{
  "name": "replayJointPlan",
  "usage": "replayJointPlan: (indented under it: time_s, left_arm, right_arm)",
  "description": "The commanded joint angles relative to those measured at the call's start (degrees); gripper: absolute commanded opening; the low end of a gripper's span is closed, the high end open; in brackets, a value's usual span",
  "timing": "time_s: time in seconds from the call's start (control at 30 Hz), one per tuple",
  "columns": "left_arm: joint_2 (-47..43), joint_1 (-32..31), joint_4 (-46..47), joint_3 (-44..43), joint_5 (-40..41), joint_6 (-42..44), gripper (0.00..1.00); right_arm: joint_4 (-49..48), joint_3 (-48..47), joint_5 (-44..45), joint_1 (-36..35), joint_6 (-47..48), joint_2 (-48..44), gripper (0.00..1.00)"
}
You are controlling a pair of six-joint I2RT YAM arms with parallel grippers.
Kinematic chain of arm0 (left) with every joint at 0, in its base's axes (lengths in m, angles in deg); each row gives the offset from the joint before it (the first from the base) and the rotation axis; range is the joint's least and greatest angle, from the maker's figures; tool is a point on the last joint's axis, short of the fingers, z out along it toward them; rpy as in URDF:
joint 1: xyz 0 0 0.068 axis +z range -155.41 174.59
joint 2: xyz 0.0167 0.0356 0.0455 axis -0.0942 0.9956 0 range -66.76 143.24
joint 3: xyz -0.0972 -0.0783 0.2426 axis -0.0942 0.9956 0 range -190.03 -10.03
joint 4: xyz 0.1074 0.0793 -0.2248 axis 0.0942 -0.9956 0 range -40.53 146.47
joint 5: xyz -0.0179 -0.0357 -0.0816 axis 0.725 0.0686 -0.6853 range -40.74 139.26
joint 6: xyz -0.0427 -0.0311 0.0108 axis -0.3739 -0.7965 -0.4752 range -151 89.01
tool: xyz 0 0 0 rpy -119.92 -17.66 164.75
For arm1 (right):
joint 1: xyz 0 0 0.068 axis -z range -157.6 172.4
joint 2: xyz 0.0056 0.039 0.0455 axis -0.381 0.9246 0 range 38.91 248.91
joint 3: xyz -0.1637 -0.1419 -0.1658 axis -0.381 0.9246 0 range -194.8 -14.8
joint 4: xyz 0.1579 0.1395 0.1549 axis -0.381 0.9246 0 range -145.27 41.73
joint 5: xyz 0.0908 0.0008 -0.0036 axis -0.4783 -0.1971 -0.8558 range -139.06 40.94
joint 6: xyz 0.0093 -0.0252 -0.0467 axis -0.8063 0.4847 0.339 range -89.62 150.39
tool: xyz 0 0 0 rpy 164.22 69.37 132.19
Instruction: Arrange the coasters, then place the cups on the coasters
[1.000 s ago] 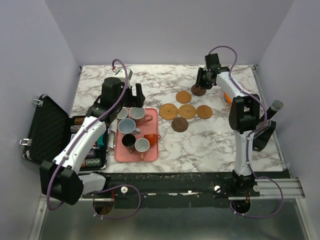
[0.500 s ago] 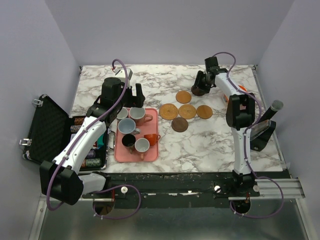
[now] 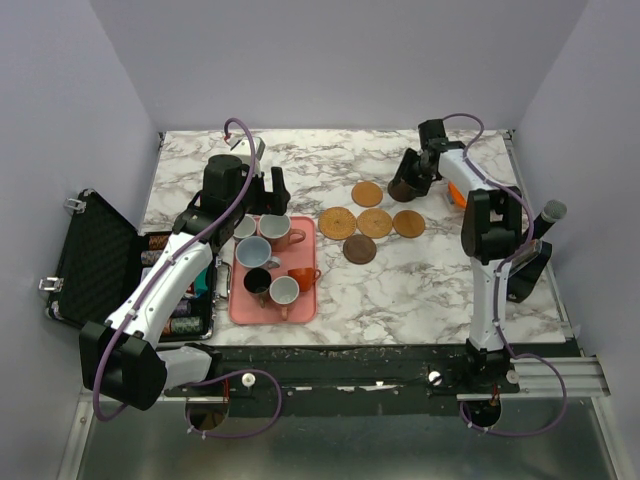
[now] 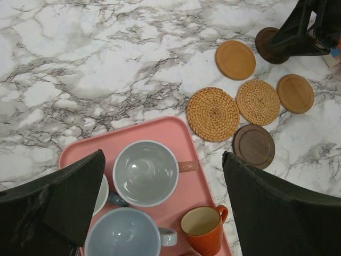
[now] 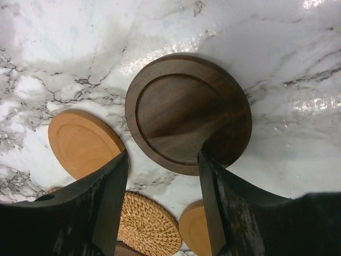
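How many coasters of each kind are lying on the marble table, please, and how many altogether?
Smooth light wooden coasters: 2
Woven coasters: 2
Dark brown coasters: 2
Total: 6

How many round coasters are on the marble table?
6: a dark coaster below the right end effector, a smooth light one beside it, two woven and another smooth in a row, a second dark nearest the arms.
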Motion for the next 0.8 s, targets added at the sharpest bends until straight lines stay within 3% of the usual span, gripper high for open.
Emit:
replayJointPlan:
  time_s: [0.0,0.2,0.43,0.6,0.77]
  left_arm:
    - [-0.8,-0.3,0.2,0.5,-0.5,-0.4,0.99]
    - [-1.3,-0.4,0.3,0.6,-1.1,-0.7,0.99]
    - [-1.6,-0.3,0.4,0.5,-1.4,-0.9,0.99]
    - [-1.5,-0.5,0.4,0.6,-1.1,-0.9,0.99]
    - [-1.0,-0.5,0.4,0.8,-1.2,-0.8,0.99]
  right_arm:
    - [4.4,2.7,0.5,0.2,-1.1,-1.9,0.64]
    - [3.1,5.5,1.6,0.1,0.8,-4.8,0.64]
    - [2.6,4.4,5.3,-1.3,13.1,-8.0,0.66]
    - [6.2,-0.4,6.9,-3.5,24.3,-5.4,0.66]
    - [8.8,-3.8,15.4,-7.2,33.1,-1.9,0.67]
